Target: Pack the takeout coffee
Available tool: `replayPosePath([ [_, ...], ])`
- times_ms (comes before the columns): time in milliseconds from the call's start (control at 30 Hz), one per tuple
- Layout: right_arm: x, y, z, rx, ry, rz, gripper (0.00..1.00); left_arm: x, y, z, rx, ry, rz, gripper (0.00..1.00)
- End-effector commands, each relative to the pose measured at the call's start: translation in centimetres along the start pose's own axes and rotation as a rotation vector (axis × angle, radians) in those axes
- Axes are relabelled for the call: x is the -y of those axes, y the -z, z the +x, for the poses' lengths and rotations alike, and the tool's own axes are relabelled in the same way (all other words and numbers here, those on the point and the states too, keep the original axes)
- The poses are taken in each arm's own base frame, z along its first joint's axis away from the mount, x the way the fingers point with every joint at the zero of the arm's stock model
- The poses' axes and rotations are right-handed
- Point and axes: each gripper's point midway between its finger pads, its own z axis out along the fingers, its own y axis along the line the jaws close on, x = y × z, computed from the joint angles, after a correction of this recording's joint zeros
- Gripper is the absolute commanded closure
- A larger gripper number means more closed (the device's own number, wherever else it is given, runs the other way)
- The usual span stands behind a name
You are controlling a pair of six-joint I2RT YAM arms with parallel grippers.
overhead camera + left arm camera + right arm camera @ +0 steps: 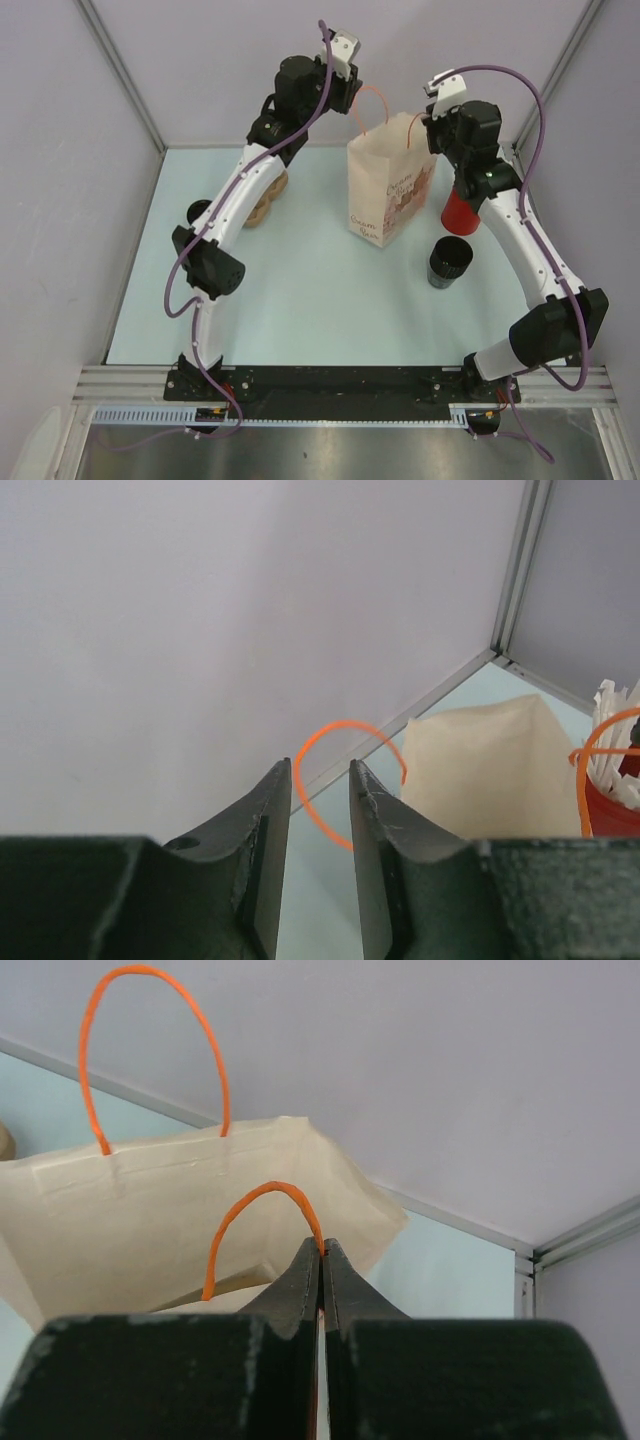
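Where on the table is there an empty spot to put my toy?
The big bare patch of table in front of the paper bag, between left arm and right arm. It's crowded right of the bag: the red cup and the black cup sit close together there.

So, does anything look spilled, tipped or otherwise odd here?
Nothing stands out. The paper bag stands upright, one orange handle pinched by the right gripper; the red cup and the black cup beside it are upright.
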Motion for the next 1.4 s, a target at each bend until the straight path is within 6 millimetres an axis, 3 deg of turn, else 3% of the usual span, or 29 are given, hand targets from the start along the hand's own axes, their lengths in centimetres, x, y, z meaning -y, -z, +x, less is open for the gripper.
replayPosePath([
  [0, 1.6, -0.5, -1.3, 0.058, -0.011, 0.043, 1.0, 0.4, 2.6, -2.3, 0.004, -0.002, 0.009, 0.64],
  [100, 1.2, 0.3, -1.0, 0.055, -0.013, -0.007, 0.97, 0.7, 4.0, -1.4, -0.042, -0.018, 0.022, 0.62],
  [133, 1.0, 0.6, -0.9, 0.055, -0.011, -0.025, 0.96, 0.7, 5.4, -2.7, -0.031, -0.025, 0.023, 0.59],
  [167, 0.7, 1.1, -0.7, 0.053, -0.009, -0.04, 0.92, 0.9, 5.8, -1.6, -0.064, -0.037, 0.029, 0.58],
  [200, 0.1, 1.2, -0.4, 0.046, -0.008, -0.068, 0.89, 0.8, 6.4, -1.7, -0.068, -0.043, 0.025, 0.55],
  [233, -0.2, 1.5, -0.2, 0.041, -0.008, -0.085, 0.87, 0.5, 7.9, -2.8, -0.063, -0.055, 0.014, 0.5],
  [267, -0.6, 1.6, 0.0, 0.032, -0.009, -0.102, 0.81, 0.6, 8.3, -1.9, -0.093, -0.06, 0.013, 0.47],
  [333, -1.5, 2.1, 0.4, 0.016, -0.012, -0.152, 0.73, -0.1, 10.5, -3.0, -0.089, -0.076, -0.026, 0.36],
  [367, -2.0, 2.3, 0.4, 0.014, -0.012, -0.167, 0.65, -0.4, 11.3, -3.0, -0.098, -0.088, -0.039, 0.34],
  [400, -2.4, 2.6, 0.5, 0.009, -0.012, -0.186, 0.61, -0.4, 11.8, -1.3, -0.139, -0.089, -0.042, 0.31],
  [433, -2.7, 2.8, 0.3, 0.011, -0.01, -0.193, 0.57, -1.0, 12.5, -0.9, -0.154, -0.094, -0.065, 0.29],
  [500, -3.7, 3.3, -0.1, 0.017, 0.013, -0.217, 0.39, -1.4, 14.6, -0.1, -0.177, -0.099, -0.086, 0.25],
  [567, -4.4, 4.1, -1.0, 0.041, 0.064, -0.227, 0.21, -3.4, 17.0, -0.4, -0.179, -0.089, -0.158, 0.21],
  [600, -5.3, 4.5, -1.5, 0.049, 0.087, -0.226, 0.16, -3.8, 17.9, 0.9, -0.212, -0.076, -0.166, 0.19],
  [633, -5.6, 5.2, -2.4, 0.069, 0.106, -0.223, 0.11, -5.6, 19.0, 1.5, -0.228, -0.062, -0.208, 0.16],
  [700, -6.6, 6.1, -3.3, 0.087, 0.157, -0.22, 0.03, -6.7, 21.5, 2.0, -0.236, -0.014, -0.226, 0.13],
  [733, -6.8, 6.6, -3.9, 0.1, 0.172, -0.215, 0.01, -8.7, 23.0, 2.6, -0.243, 0.012, -0.278, 0.09],
  [767, -7.2, 7.1, -3.8, 0.087, 0.188, -0.218, 0.0, -8.8, 24.1, 4.1, -0.266, 0.03, -0.267, 0.07],
  [833, -9.1, 7.8, -4.1, 0.085, 0.255, -0.257, 0.0, -10.4, 27.5, 3.5, -0.237, 0.018, -0.323, 0.0],
  [867, -9.9, 8.0, -3.6, 0.061, 0.285, -0.273, 0.0, -10.4, 28.4, 5.1, -0.27, 0.016, -0.326, 0.01],
  [900, -10.8, 8.3, -3.4, 0.056, 0.318, -0.299, 0.0, -11.2, 29.6, 5.3, -0.276, 0.006, -0.353, 0.01],
  [1033, -17.3, 10.2, -2.0, 0.03, 0.446, -0.546, 0.0, -11.2, 33.3, 6.2, -0.331, -0.021, -0.383, 0.01],
  [1167, -23.3, 13.1, 0.8, -0.018, 0.457, -0.872, 0.0, -11.1, 35.0, 7.5, -0.356, -0.01, -0.404, 0.01],
  [1267, -25.8, 12.5, 3.4, -0.084, 0.452, -0.962, 0.0, -10.5, 35.4, 8.4, -0.367, 0.007, -0.397, 0.01],
  [1367, -26.8, 10.2, 6.8, -0.168, 0.451, -0.965, 0.0, -10.4, 35.8, 9.0, -0.369, 0.013, -0.404, 0.01],
])
